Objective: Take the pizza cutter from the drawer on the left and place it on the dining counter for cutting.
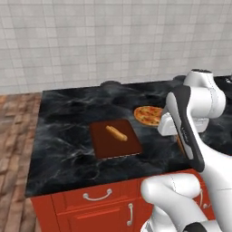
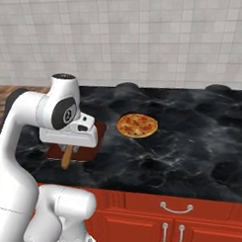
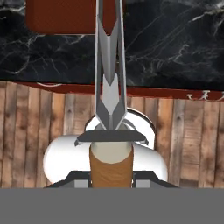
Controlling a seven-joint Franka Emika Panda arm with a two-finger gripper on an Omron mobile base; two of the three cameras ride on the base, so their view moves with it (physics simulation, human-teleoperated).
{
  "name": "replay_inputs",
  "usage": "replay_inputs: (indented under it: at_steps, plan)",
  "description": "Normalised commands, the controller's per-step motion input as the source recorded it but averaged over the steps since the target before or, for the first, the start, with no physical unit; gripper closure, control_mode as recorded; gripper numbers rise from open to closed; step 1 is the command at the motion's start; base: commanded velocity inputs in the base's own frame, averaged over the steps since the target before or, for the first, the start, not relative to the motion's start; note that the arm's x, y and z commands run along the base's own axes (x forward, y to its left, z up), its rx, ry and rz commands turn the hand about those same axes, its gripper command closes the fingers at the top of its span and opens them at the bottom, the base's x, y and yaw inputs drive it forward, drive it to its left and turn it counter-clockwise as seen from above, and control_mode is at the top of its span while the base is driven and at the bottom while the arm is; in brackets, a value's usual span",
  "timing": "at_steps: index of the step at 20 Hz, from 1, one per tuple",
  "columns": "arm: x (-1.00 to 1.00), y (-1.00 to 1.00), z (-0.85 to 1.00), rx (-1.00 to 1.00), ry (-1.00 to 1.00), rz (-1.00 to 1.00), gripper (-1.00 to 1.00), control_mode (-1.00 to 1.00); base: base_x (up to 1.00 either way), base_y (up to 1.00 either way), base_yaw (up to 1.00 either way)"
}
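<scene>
1. While the white arm hangs over the near edge of the black marble table (image 1: 68,131), its gripper (image 3: 111,173) is clamped on the brown wooden handle of the pizza cutter (image 3: 110,94), jaws narrowed to the handle's width.
2. Seen along the hand, the cutter's silver wheel stands edge-on, reaching out toward the table's marble, with plank floor (image 3: 39,127) below it.
3. From the right side, the wooden handle (image 2: 67,157) pokes out under the hand, just in front of a dark red cutting board (image 2: 91,144).
4. A bread roll (image 1: 116,132) lies at a slant on the cutting board (image 1: 115,138), near the table's middle.
5. A pizza (image 2: 137,125) sits flat on the marble, just right of the board and apart from it.
6. Red drawers with curved silver handles (image 1: 97,195) line the table's front, all shut.
</scene>
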Motion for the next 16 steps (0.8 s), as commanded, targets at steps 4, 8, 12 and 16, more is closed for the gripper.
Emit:
replay_inputs:
  at_steps: [4,8,12,16]
  plan:
    - [0.0,0.0,0.0,0.0,0.0,0.0,1.0,1.0,0.11,-0.49,0.0]
    - [0.0,0.0,0.0,0.0,0.0,0.0,1.0,1.0,0.12,-0.5,0.0]
    - [0.0,0.0,0.0,0.0,0.0,0.0,1.0,1.0,0.24,-0.35,0.0]
    - [0.0,0.0,0.0,0.0,0.0,0.0,1.0,1.0,0.39,-0.13,0.0]
